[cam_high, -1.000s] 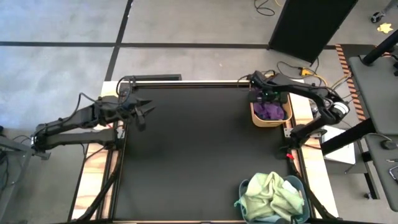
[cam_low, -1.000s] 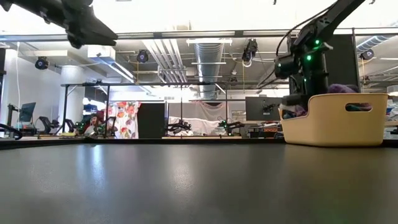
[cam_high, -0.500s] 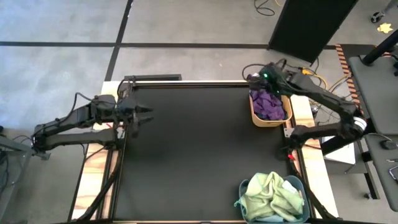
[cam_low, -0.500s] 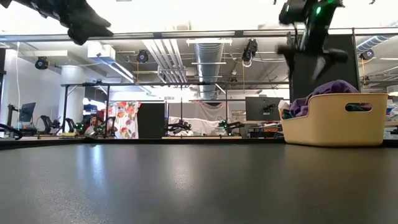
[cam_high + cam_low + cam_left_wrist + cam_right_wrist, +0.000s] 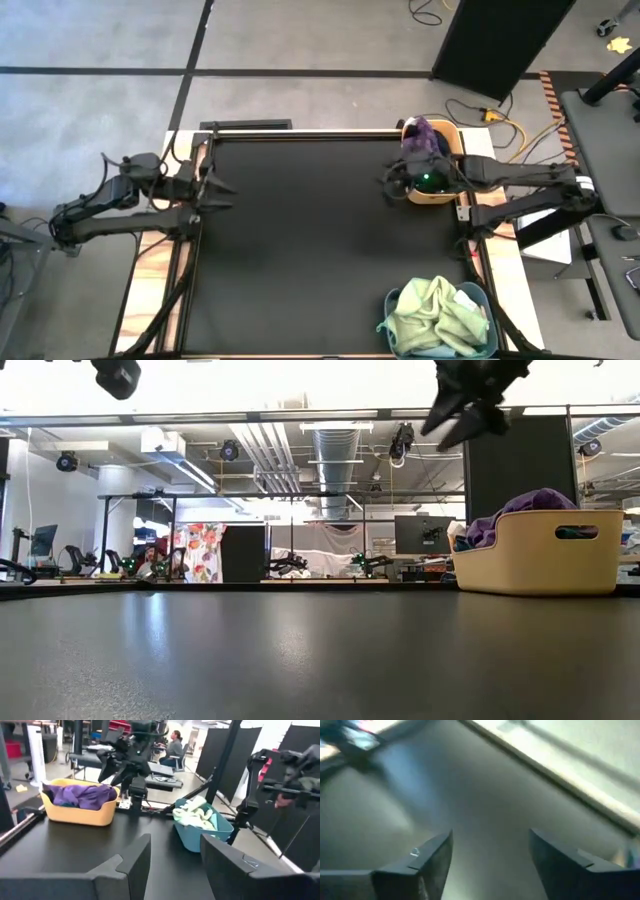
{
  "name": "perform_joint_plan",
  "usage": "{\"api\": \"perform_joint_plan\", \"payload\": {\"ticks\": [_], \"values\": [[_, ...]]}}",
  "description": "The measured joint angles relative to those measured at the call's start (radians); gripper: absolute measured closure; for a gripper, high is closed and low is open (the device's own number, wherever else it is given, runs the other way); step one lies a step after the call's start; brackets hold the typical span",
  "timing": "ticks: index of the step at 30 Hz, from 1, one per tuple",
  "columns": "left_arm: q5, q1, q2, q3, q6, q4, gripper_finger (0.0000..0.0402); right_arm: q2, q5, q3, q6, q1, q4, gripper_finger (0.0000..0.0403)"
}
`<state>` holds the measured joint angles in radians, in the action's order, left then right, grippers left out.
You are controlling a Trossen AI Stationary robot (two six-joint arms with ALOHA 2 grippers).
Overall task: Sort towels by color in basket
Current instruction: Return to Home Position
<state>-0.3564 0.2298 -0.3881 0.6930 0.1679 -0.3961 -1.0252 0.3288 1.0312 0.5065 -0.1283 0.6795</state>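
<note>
Purple towels point(image 5: 424, 139) lie heaped in a tan basket point(image 5: 447, 190) at the table's far right; the low view shows the purple towels point(image 5: 522, 508) rising above the tan basket's rim point(image 5: 535, 555). Pale yellow-green towels point(image 5: 432, 315) and a bit of light blue fill a teal basket point(image 5: 483, 300) at the near right. My right gripper point(image 5: 393, 184) hovers open and high point(image 5: 468, 408), just left of the tan basket, holding nothing. My left gripper point(image 5: 216, 186) is open at the table's left edge, its fingers point(image 5: 172, 855) empty. Bits of navy and teal green towels show in the tan basket.
The left wrist view looks across the dark table to the tan basket point(image 5: 80, 812), the teal basket point(image 5: 202, 832) and my right arm point(image 5: 131, 762). A person sits in the room beyond. The table's middle and left point(image 5: 300, 250) hold no objects.
My right gripper has risen out of the tan basket, then swung from its far end toward the table's middle, ending left of the basket. The purple towels stay in the basket, now heaped higher at its far end. My left gripper has drawn back toward the left edge.
</note>
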Motion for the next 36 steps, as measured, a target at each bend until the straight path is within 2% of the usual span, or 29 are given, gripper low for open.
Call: {"api": "perform_joint_plan", "payload": {"ticks": [3, 5, 8, 10, 15, 19, 23, 25, 27, 29, 31, 34, 36], "values": [[0.025, 0.000, -0.012, 0.000, 0.001, 0.013, 0.0246, 0.020, 0.002, -0.063, -0.200, 0.042, -0.226, 0.0171], [0.098, 0.000, -0.025, 0.000, -0.005, 0.045, 0.0246, 0.044, -0.047, -0.120, -0.297, 0.064, -0.373, 0.0188], [0.193, -0.004, -0.057, -0.001, -0.011, 0.096, 0.0246, 0.099, -0.158, -0.221, -0.346, 0.075, -0.517, 0.0213], [0.207, -0.014, -0.082, -0.001, -0.027, 0.124, 0.0246, 0.146, -0.226, -0.282, -0.361, 0.076, -0.561, 0.0228], [0.186, -0.084, -0.142, -0.002, -0.050, 0.144, 0.0246, 0.308, -0.290, -0.412, -0.410, 0.076, -0.561, 0.0258], [0.249, -0.133, -0.133, -0.025, -0.074, 0.147, 0.0246, 0.492, -0.303, -0.493, -0.447, 0.076, -0.553, 0.0279], [0.269, -0.142, -0.083, -0.092, -0.071, 0.176, 0.0246, 0.657, -0.294, -0.513, -0.465, 0.076, -0.360, 0.0294], [0.269, -0.142, -0.061, -0.127, -0.056, 0.185, 0.0246, 0.719, -0.295, -0.513, -0.392, 0.076, -0.279, 0.0301], [0.270, -0.142, -0.042, -0.166, -0.047, 0.174, 0.0245, 0.764, -0.259, -0.525, -0.327, 0.076, -0.257, 0.0306], [0.284, -0.140, -0.031, -0.212, -0.037, 0.191, 0.0245, 0.814, -0.248, -0.555, -0.375, 0.075, -0.274, 0.0311], [0.301, -0.140, -0.016, -0.266, -0.074, 0.246, 0.0245, 0.864, -0.310, -0.605, -0.471, 0.078, -0.324, 0.0316], [0.280, -0.142, 0.016, -0.349, -0.112, 0.351, 0.0245, 0.946, -0.472, -0.683, -0.577, 0.078, -0.457, 0.0322], [0.266, -0.142, 0.051, -0.408, -0.107, 0.399, 0.0245, 0.990, -0.501, -0.725, -0.526, 0.080, -0.472, 0.0326]]}}
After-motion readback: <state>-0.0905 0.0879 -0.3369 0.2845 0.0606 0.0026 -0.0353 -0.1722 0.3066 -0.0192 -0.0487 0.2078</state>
